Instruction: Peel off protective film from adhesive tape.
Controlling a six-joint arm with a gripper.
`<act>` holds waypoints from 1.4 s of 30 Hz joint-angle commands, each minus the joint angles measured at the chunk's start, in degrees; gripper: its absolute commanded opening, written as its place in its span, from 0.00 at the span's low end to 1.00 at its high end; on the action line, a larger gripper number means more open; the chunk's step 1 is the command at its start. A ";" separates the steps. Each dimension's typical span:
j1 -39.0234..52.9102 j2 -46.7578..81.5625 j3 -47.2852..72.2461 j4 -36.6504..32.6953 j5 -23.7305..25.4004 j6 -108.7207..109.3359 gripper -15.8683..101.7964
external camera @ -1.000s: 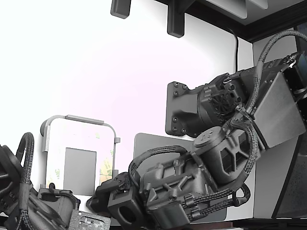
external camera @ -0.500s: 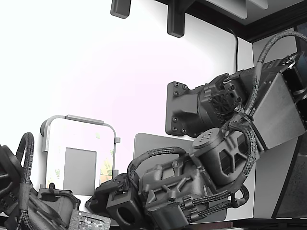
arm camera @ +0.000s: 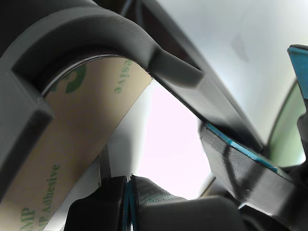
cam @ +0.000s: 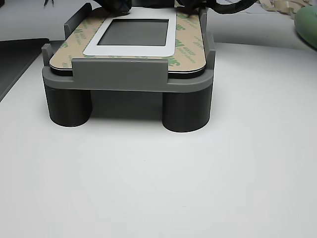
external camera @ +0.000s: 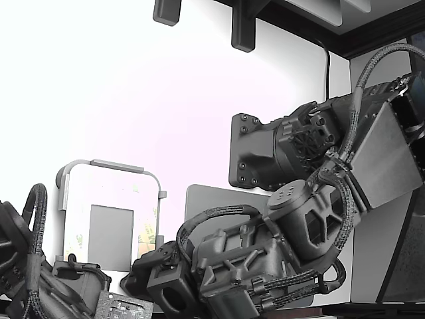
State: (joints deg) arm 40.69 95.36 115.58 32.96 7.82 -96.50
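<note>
A white rounded panel with a small grey square lies in a grey holder. Tan protective film with green print lies along the panel's edges; one strip shows in the other view. The adhesive tape is hidden under it. My gripper is at the film's edge under the holder's curved wall, its dark pads pressed together. Whether film is pinched between them does not show. In the exterior view my gripper is low at the panel's near right corner.
A second arm sits low at the exterior view's left, beside the holder. A dark grey mat lies left of the holder in the other view. Pale loose strips and a green object lie at the back right.
In the exterior view my arm's elbow and wrist have sunk slightly down and to the left. The panel, the holder and the second arm have not moved.
</note>
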 commanded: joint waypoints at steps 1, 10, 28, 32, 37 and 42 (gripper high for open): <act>-0.26 1.05 -1.93 -0.09 0.00 0.18 0.04; -0.09 1.23 -2.37 0.26 0.09 -0.18 0.04; 0.18 0.18 -4.04 0.70 0.09 -2.37 0.04; -0.26 -0.53 -4.66 1.14 -0.26 -3.16 0.04; -0.70 -0.62 -4.04 0.44 -0.70 -3.16 0.04; -0.88 -0.79 -4.04 0.35 -0.79 -3.08 0.04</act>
State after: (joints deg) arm 40.78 93.52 112.68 33.75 7.12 -99.67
